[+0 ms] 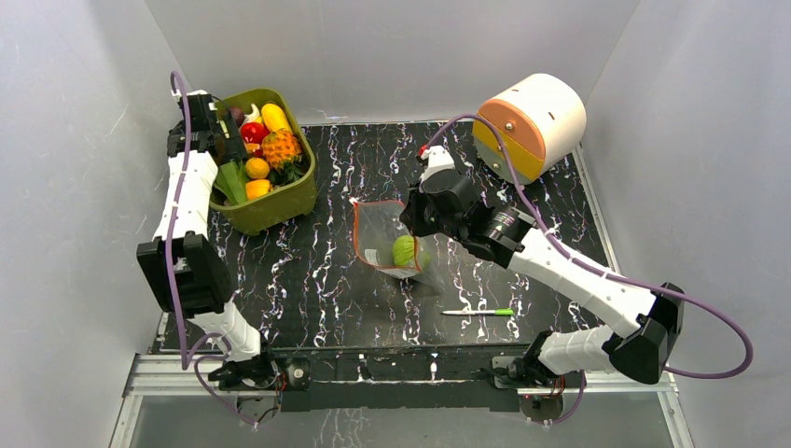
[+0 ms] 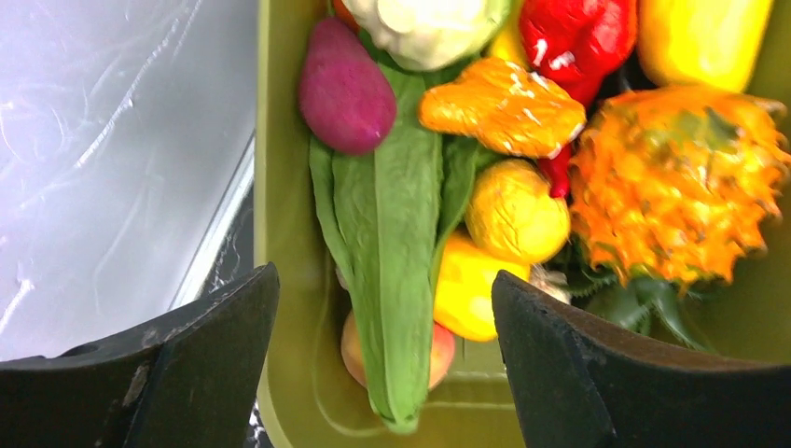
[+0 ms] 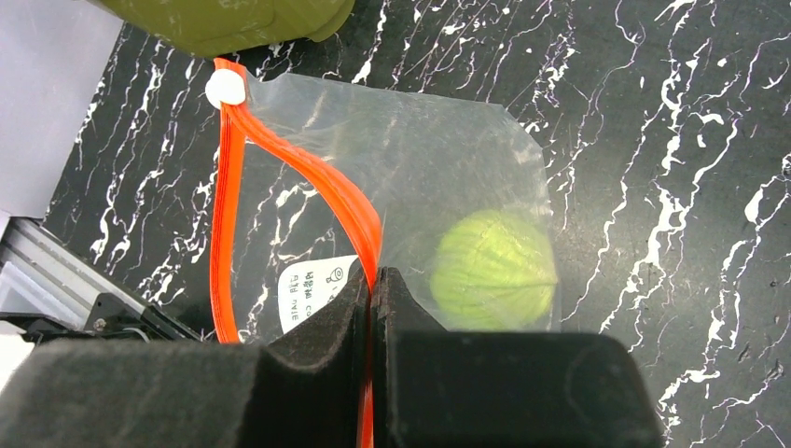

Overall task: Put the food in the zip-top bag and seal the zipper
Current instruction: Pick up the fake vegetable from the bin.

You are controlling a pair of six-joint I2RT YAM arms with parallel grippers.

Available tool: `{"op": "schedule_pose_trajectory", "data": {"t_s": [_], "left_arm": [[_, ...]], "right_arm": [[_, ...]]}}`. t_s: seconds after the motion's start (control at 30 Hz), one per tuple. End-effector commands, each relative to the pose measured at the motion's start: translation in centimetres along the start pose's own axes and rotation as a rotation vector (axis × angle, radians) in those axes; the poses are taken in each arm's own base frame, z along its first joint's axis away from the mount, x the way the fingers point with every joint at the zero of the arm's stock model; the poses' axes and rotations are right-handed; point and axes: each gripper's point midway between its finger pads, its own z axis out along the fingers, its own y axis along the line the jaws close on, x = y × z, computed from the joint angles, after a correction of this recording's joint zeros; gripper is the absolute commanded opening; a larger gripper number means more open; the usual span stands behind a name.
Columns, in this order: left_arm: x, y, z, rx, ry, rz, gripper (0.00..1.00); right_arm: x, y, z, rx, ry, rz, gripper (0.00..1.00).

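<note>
— How is the food on the left being judged for handling?

— The small colourful toy fruits and vegetables (image 2: pixel 516 213) are being taken as light, hard and glossy, so slipping is being expected. The long green leaf (image 2: pixel 392 233) is being judged best pinched across its narrow middle, and the spiky orange pineapple (image 2: pixel 676 177) across its body. They are being seen heaped in the olive-green plastic tub (image 2: pixel 280 187) at the table's far left. The left gripper (image 2: pixel 382 280) is being held wide open above them, with nothing between its fingers.

— And in the middle?

— The clear, crinkly zip-top bag (image 3: pixel 448 159) is being treated as thin, limp and easily crumpled. It is hanging over the black marbled tabletop (image 3: pixel 653 140), right of the tub. The stiffer red-orange zipper strip (image 3: pixel 228 205) is being judged the place to hold, and the right gripper (image 3: pixel 373 280) is being clamped shut on one lip of it. The mouth is being shown gaping, with a white slider (image 3: pixel 225 89) at one end. A white label (image 3: pixel 312 289) and a round green cabbage (image 3: pixel 492 269) are showing through the film.
</note>
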Motion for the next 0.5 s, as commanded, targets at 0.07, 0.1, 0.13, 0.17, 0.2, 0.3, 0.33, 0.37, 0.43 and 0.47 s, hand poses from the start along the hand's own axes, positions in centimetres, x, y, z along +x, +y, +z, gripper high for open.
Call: {"op": "schedule_pose_trajectory", "data": {"t_s": [0.07, 0.1, 0.13, 0.17, 0.2, 0.3, 0.33, 0.37, 0.43, 0.47], "left_arm": [[-4.3, 1.5, 1.8, -0.04, -0.108, 0.042, 0.79], [-4.6, 1.4, 2.1, -0.032, -0.113, 0.044, 0.76], [-4.9, 1.3, 2.2, -0.027, -0.117, 0.043, 0.74], [-5.0, 1.2, 2.4, -0.023, -0.118, 0.044, 0.73], [-5.2, 1.2, 2.7, -0.026, -0.123, 0.042, 0.7], [-5.0, 1.8, 3.8, -0.073, -0.112, 0.027, 0.65], [-4.7, 2.0, 4.3, -0.096, -0.098, 0.023, 0.64], [-4.5, 2.3, 4.8, -0.116, -0.086, 0.022, 0.64], [-4.1, 2.5, 5.6, -0.143, -0.069, 0.02, 0.63], [-4.2, 2.4, 5.9, -0.14, -0.069, 0.018, 0.63]], "right_arm": [[-1.5, 0.1, 0.4, -0.004, -0.068, -0.016, 0.0], [-1.4, 0.1, 0.6, -0.004, -0.065, -0.019, 0.0], [-1.5, 0.1, 0.6, -0.004, -0.066, -0.019, 0.0], [-1.4, 0.1, 0.8, -0.001, -0.063, -0.019, 0.0], [-1.3, 0.2, 0.9, -0.003, -0.061, -0.018, 0.0], [-1.1, 0.3, 1.2, -0.008, -0.057, -0.006, 0.0], [-1.0, 0.4, 1.3, -0.012, -0.055, -0.002, 0.0], [-1.0, 0.3, 1.4, -0.011, -0.054, -0.001, 0.0], [-0.8, 0.3, 1.5, -0.008, -0.051, 0.002, 0.0], [-0.8, 0.2, 1.6, -0.006, -0.052, 0.003, 0.0]]}}
